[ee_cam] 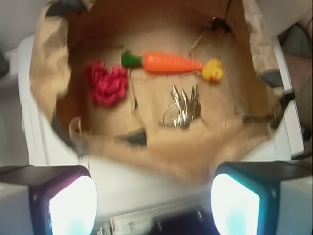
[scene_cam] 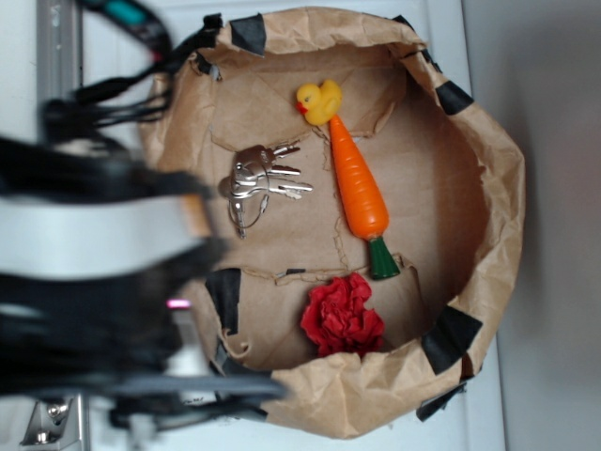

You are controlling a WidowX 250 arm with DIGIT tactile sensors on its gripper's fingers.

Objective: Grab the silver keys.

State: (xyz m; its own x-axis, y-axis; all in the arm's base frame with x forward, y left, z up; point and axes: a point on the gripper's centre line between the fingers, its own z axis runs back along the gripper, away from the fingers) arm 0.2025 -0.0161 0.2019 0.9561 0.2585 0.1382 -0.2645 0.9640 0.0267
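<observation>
Keys (scene_cam: 258, 183) lie in the brown paper bowl (scene_cam: 488, 188), just beside the carrot (scene_cam: 360, 193) and not touching it. The jaws (ee_cam: 154, 196) hang wide apart, holding nothing, outside the bowl's rim on the keys' side. This looks like the reaching step. Next, the jaws need to go over the rim and come down above the keys. The key blades point at the carrot, and the wire rings sit on the far end.

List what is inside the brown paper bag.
Inside the brown paper bag: the silver keys, an orange carrot, a yellow rubber duck and a red crumpled thing. The robot arm hides the bag's left edge in the exterior view.
</observation>
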